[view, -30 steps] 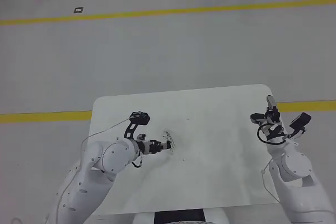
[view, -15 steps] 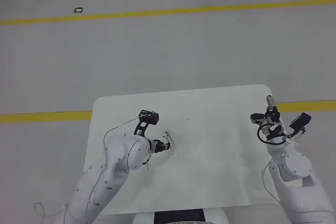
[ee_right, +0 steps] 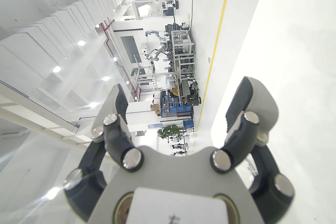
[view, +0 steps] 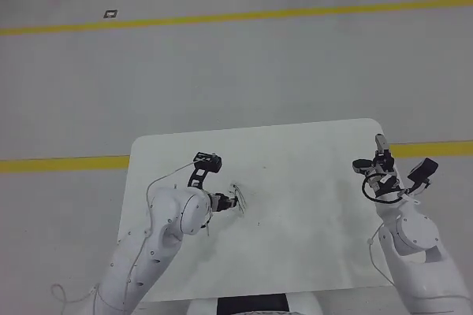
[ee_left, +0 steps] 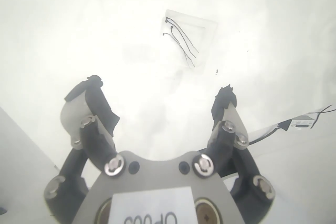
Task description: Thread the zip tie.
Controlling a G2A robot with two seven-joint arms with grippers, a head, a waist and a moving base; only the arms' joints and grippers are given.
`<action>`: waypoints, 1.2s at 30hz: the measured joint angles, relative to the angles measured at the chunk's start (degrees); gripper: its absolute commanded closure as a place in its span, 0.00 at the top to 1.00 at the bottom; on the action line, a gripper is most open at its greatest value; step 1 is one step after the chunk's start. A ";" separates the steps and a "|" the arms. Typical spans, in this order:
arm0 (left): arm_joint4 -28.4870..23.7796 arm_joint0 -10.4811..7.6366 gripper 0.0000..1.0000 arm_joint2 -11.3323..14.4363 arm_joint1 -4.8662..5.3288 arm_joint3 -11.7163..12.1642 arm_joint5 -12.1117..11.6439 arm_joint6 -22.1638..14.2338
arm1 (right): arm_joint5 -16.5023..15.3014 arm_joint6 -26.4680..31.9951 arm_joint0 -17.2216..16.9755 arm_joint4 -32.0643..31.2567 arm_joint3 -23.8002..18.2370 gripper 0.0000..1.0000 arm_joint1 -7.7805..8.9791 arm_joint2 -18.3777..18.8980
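Hovering low over the white table (view: 299, 236), the left gripper (ee_left: 160, 89) has its fingers spread with nothing between them. Just beyond it, a few thin black zip ties (ee_left: 187, 45) lie loose on a clear square tray (ee_left: 208, 28), none grasped, none threaded. Well apart at the table's right edge, the right gripper (ee_right: 183, 93) is spread too, empty. Task barely begun: grasping and threading are all left.

My white table (view: 315, 173) stood on a pale grey floor (view: 221, 79). One yellow line (view: 221, 17) ran well beyond its far edge, and a second line (view: 55, 164) showed past its left and right edges. Out in the hall I saw ceiling lights (ee_right: 56, 68), equipment racks (ee_right: 181, 51) and a potted plant (ee_right: 168, 130).
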 measured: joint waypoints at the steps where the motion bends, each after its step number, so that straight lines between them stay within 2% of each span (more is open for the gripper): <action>1: 0.31 -0.70 1.00 0.95 -0.55 0.47 0.00 0.00 | 0.00 0.00 0.00 0.00 0.00 1.00 0.00 0.00; 6: 2.18 -3.22 1.00 4.40 -2.92 3.10 0.00 0.00 | 0.00 0.00 0.00 0.00 0.00 1.00 0.00 0.00; 11: 4.94 -4.37 1.00 6.34 -5.78 8.07 0.00 0.00 | 0.00 0.00 0.00 0.00 0.00 1.00 0.00 0.00; 14: 6.97 -3.95 1.00 6.20 -7.48 10.09 0.00 0.00 | 0.00 0.00 0.00 0.00 0.00 1.00 0.00 0.00; 17: 7.59 -2.50 1.00 4.52 -9.11 10.76 0.00 0.00 | 0.00 0.00 0.00 0.00 0.00 1.00 0.00 0.00; 19: 7.82 -2.20 1.00 4.13 -9.37 10.73 0.00 0.00 | 0.00 0.00 0.00 0.00 0.00 1.00 0.00 0.00; 27: 7.78 -2.22 1.00 4.16 -9.32 10.74 0.00 0.03 | 0.00 0.00 0.00 0.00 0.00 1.00 0.00 0.00; 28: 7.41 -2.05 1.00 3.79 -9.36 10.93 0.00 0.23 | 0.00 0.00 0.00 0.00 0.00 1.00 0.00 0.00; 30: 4.89 -1.60 1.00 1.37 -9.54 11.23 0.00 1.05 | 0.00 0.00 0.00 0.00 0.00 1.00 0.00 0.00; 32: 3.54 -1.55 1.00 -0.42 -9.83 11.24 0.00 0.44 | 0.00 0.00 0.00 0.00 0.00 1.00 0.00 0.00; 36: 2.27 -1.73 1.00 -1.84 -10.62 12.46 0.00 -0.04 | 0.00 0.00 0.00 0.00 0.00 1.00 0.00 0.00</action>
